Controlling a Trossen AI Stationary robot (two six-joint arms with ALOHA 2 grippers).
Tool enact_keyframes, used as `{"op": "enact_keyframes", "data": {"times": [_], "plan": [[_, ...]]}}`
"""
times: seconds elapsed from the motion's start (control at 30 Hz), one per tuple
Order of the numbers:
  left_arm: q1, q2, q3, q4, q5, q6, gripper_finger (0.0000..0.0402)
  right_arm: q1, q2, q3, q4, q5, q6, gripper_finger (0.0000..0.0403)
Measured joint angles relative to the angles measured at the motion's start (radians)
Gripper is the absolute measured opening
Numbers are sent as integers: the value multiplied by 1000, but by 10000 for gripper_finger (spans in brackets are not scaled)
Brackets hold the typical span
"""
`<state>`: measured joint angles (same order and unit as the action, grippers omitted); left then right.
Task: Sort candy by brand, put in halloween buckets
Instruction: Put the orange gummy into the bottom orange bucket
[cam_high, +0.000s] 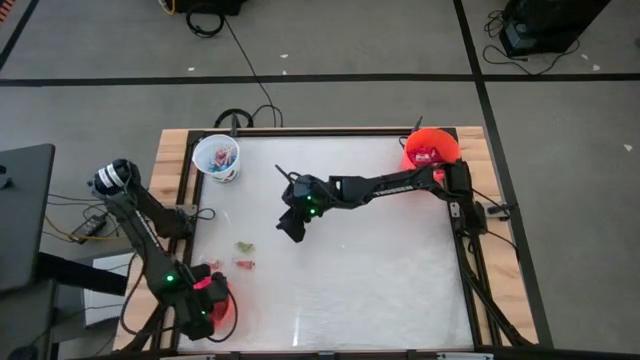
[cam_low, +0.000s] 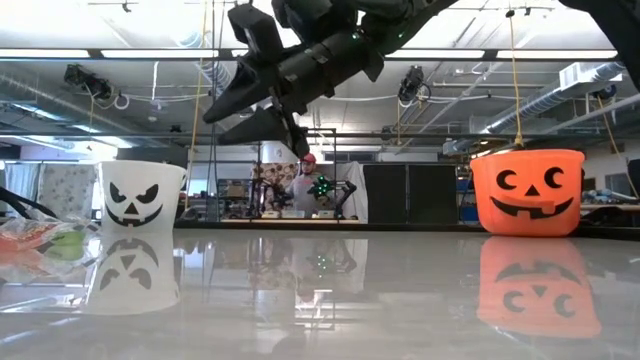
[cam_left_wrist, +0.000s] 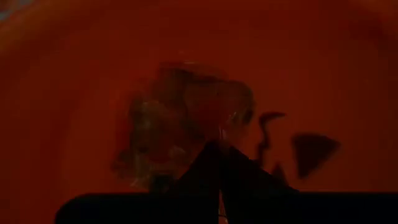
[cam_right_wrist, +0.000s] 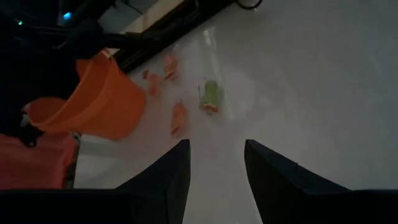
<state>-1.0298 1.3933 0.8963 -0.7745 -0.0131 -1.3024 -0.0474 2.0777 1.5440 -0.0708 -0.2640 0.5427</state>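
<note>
My left gripper (cam_high: 212, 298) reaches down inside the near-left orange-red bucket (cam_high: 229, 310), shut at a crinkly wrapped candy (cam_left_wrist: 177, 127) against the bucket's orange inside. My right gripper (cam_high: 292, 226) hovers open above the table's middle, high over the surface in the low view (cam_low: 226, 120). Loose candy lies on the table ahead of it: a green piece (cam_right_wrist: 211, 96) and orange-red pieces (cam_right_wrist: 179, 117). The white bucket (cam_high: 217, 157) stands at the far left with sweets inside. The second orange bucket (cam_high: 430, 148) stands at the far right corner. My left gripper has its shut fingertips (cam_left_wrist: 219, 155) at the near edge of the crinkly wrapper (cam_left_wrist: 208, 134), coming from above into the bucket. The fingers themselves hide the exact place of contact. Whether the candy rests on the bucket's floor cannot be told.
A few candies lie on the table left of centre (cam_high: 243, 247), beside the near-left bucket (cam_right_wrist: 93, 99). The white table top has black rails along its edges. The right half of the table holds only the far orange bucket (cam_low: 527, 192). A person stands far behind the table (cam_low: 307, 180).
</note>
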Motion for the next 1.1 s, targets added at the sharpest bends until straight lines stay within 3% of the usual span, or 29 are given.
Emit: {"op": "enact_keyframes", "data": {"times": [0.3,0.67,0.9,1.0,1.1], "plan": [[28,-3,-44,19,41,-21,15,21,0,0,-4,25,-21,162],[35,-54,108,3,114,-14,96,22,0,0,-5,36,-27,162],[101,-104,296,-321,-47,-75,101,18,0,0,-5,23,-49,162],[197,-133,359,-483,-83,-92,101,10,0,0,-5,6,-54,162],[309,-162,367,-540,-97,-14,101,-1,0,0,-5,1,-63,162]]}}
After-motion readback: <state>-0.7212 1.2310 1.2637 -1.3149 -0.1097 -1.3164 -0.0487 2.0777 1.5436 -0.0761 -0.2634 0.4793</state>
